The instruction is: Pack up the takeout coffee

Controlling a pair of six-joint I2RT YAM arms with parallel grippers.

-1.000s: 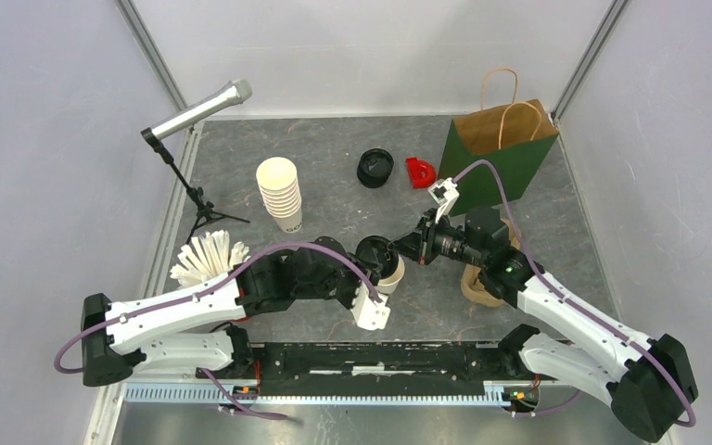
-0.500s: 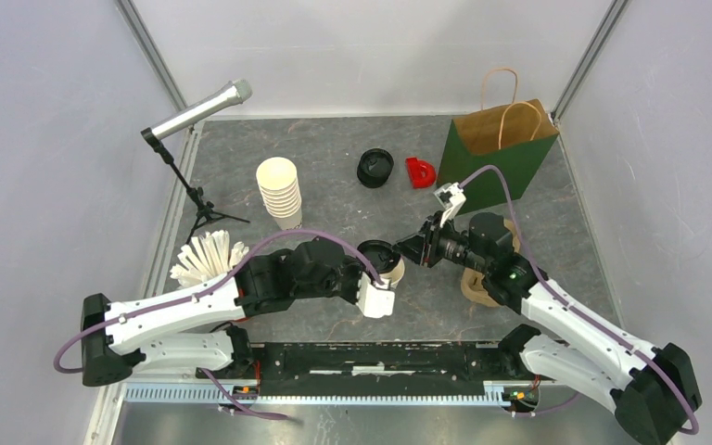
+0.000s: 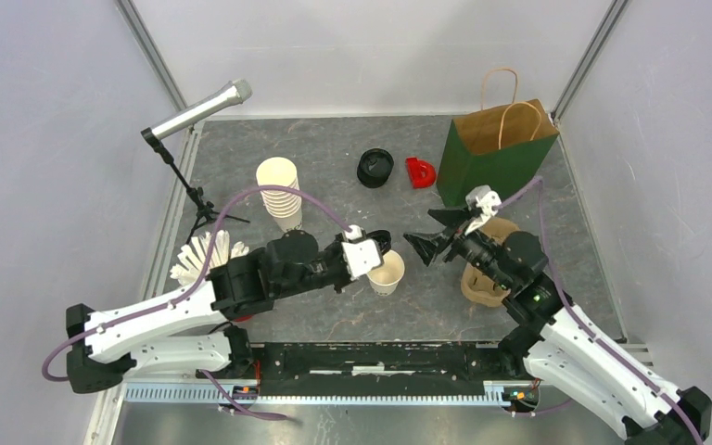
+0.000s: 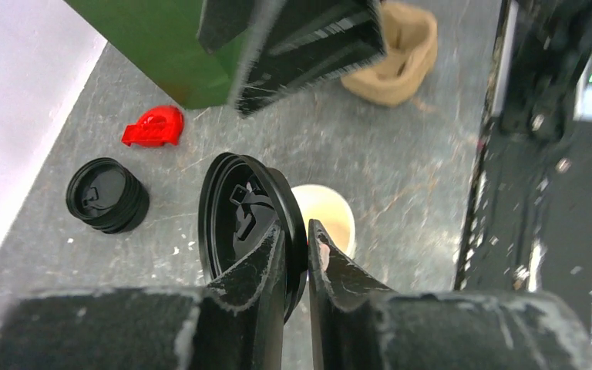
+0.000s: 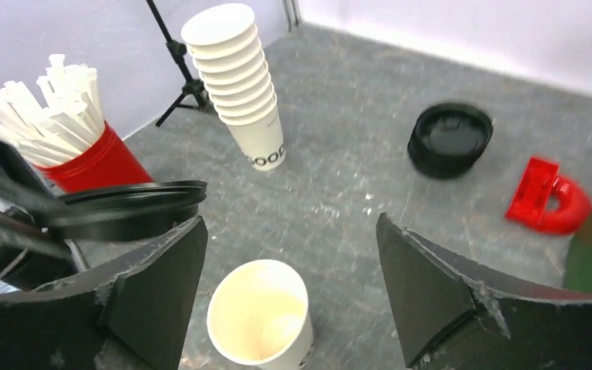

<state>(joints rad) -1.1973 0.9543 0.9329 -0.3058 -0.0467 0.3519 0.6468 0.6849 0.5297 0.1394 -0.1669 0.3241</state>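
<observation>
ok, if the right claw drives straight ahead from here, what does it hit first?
Likely the lidless paper cup, centred between the right claw's open fingers. The black lid in the left claw sits off-line; depth unclear.

right gripper (image 5: 290, 223): jaws wide apart | cup (image 5: 260, 322): lidless, upright | black lid (image 5: 127, 208): left, seemingly held

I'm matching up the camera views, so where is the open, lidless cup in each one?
Top external: cup at centre, just below the held lid.
Left wrist: cup at centre, right of the held lid.
Right wrist: cup at bottom centre.
Shared landmark: the stack of black lids.
</observation>
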